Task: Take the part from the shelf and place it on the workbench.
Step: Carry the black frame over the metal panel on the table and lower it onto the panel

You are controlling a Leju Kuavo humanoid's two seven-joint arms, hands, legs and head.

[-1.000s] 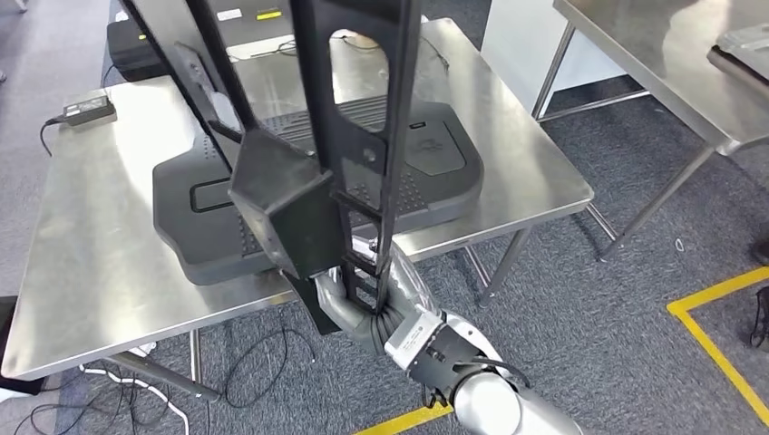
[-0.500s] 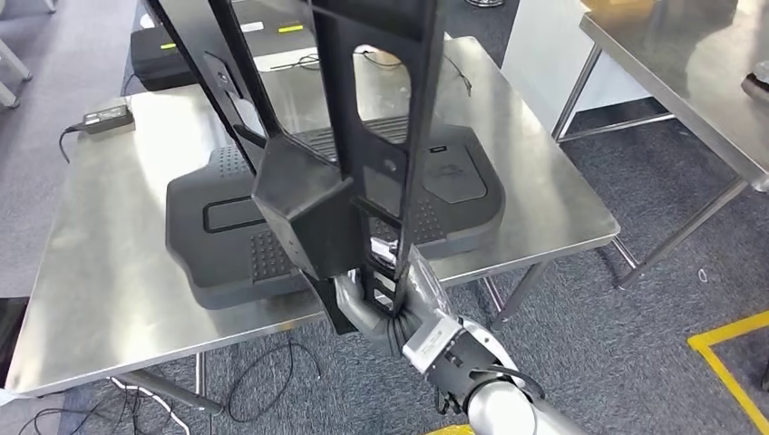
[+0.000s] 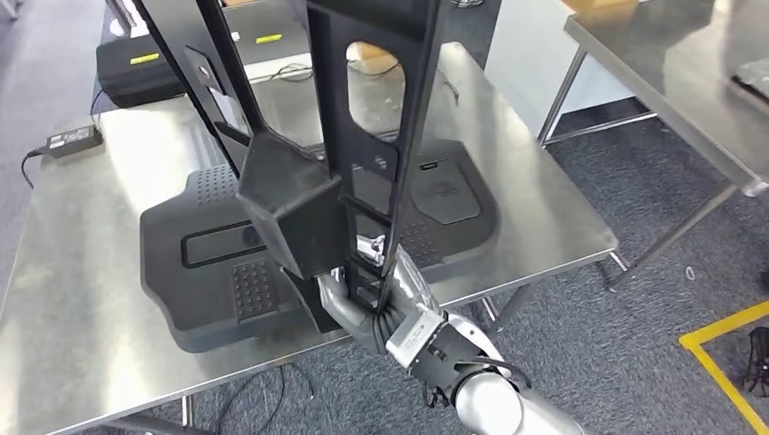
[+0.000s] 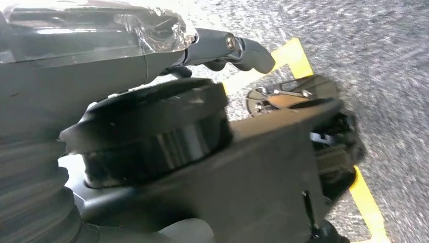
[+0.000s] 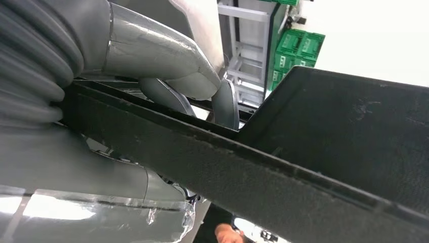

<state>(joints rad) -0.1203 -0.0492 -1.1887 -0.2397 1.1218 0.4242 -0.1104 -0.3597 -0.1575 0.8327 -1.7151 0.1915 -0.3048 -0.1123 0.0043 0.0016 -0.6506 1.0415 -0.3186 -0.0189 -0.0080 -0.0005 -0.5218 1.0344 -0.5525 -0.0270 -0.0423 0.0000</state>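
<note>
A long black plastic frame part (image 3: 372, 109) stands upright in front of me, reaching past the top of the head view. My right hand (image 3: 367, 304) grips its lower end from below. In the right wrist view the thumb and fingers (image 5: 167, 66) wrap around a black bar of the part (image 5: 303, 167). The held part hangs over the near edge of the steel workbench (image 3: 82, 236). A wide flat black moulded part (image 3: 209, 263) lies on the bench behind it. My left hand (image 4: 101, 55) hangs over the grey floor with its fingers (image 4: 238, 48) stretched out and holding nothing.
A power adapter (image 3: 73, 138) and a black box with a yellow label (image 3: 145, 72) sit at the bench's far left. Another steel table (image 3: 671, 82) stands at the right. Yellow floor tape (image 3: 725, 353) runs at the lower right, and cables (image 3: 272, 390) lie under the bench.
The whole picture has shifted, so the camera moved; the bench now sits a little more to the left. The part stays in my right hand's grip.
</note>
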